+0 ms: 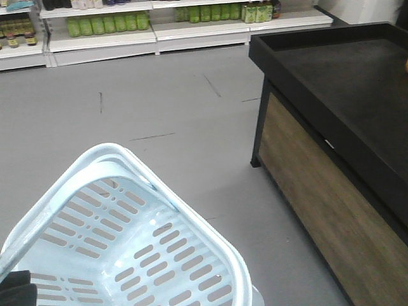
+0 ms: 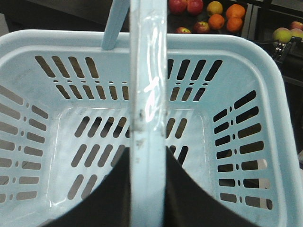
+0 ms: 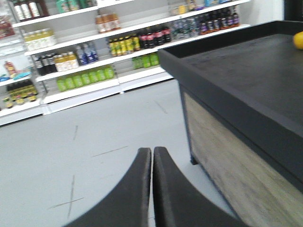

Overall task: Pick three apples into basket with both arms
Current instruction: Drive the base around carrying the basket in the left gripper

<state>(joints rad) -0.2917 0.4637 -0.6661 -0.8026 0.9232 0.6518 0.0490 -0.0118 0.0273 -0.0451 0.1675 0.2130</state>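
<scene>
My left fingers (image 2: 94, 203) clamp the hoop handle (image 2: 149, 94) of the basket (image 2: 28, 56), which hangs empty beneath them, while my right fingers (image 3: 137, 189) are pressed together on nothing. To pick well, I should part the right pair, hold the basket level and close by the bench (image 3: 246, 71), and reach the red apples (image 2: 178, 5) lying beyond the basket's far rim.

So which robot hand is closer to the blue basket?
Left. The left gripper closes around the handle, right over the basket. The right gripper is shut, empty, out above the floor by the black counter, with no basket in its view.
</scene>
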